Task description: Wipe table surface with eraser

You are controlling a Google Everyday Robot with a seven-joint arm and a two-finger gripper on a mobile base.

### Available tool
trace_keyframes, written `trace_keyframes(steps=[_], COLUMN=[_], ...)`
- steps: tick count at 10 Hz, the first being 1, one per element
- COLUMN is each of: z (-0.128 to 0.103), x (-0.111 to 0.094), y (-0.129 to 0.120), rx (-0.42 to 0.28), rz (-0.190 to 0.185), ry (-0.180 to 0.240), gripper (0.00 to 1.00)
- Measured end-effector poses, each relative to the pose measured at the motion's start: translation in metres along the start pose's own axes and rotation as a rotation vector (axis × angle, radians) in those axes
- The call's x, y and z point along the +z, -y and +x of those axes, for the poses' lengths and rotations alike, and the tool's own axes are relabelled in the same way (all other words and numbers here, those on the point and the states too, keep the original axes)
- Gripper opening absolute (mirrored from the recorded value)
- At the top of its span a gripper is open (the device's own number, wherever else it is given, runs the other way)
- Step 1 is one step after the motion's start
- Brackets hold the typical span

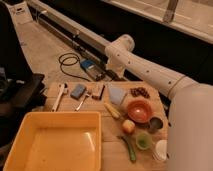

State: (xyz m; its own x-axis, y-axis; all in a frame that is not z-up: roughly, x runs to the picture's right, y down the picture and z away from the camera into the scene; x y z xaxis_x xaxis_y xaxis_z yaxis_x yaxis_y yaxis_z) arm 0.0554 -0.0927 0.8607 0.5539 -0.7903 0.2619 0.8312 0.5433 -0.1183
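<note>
The table surface (109, 134) is a light brown wooden top in the lower middle of the camera view. The eraser (98, 90), a small brown-tan block, lies near the table's far edge, between a blue-grey pad (78, 91) and a pale blue cloth (117, 93). My white arm (145, 70) reaches in from the right, bends at its elbow and points down. The gripper (106, 76) hangs at the table's far edge, well above the table, behind the pale blue cloth and right of the eraser. It does not touch the eraser.
A big yellow tub (60, 116) fills the near left. An orange bowl (139, 110), banana (112, 111), apple (129, 126), cups (144, 141) and a green vegetable (129, 148) crowd the right. A white tool (59, 95) and utensil (82, 101) lie far left. Cables (70, 62) lie on the floor.
</note>
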Motion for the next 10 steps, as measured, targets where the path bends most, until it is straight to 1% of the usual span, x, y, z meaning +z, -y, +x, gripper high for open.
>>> trace_keyframes(steps=[1,3,5,6,7,8,9,10], z=[-0.009,-0.032,-0.050,-0.068,-0.076,-0.080,-0.081,-0.082], x=[0.013,0.037,0.052,0.066,0.073,0.079,0.081,0.081], y=[0.008,0.024,0.039,0.049,0.052,0.050,0.049,0.049], rx=[-0.019,-0.061,-0.098,-0.128,-0.134,-0.133,-0.131,-0.131], rz=[-0.001,-0.005,-0.003,-0.004,0.002,0.006,0.009,0.010], ry=[0.025,0.091,0.141,0.187,0.222,0.262,0.276,0.276], gripper=[0.65,0.65,0.65,0.65,0.65,0.65,0.65,0.65])
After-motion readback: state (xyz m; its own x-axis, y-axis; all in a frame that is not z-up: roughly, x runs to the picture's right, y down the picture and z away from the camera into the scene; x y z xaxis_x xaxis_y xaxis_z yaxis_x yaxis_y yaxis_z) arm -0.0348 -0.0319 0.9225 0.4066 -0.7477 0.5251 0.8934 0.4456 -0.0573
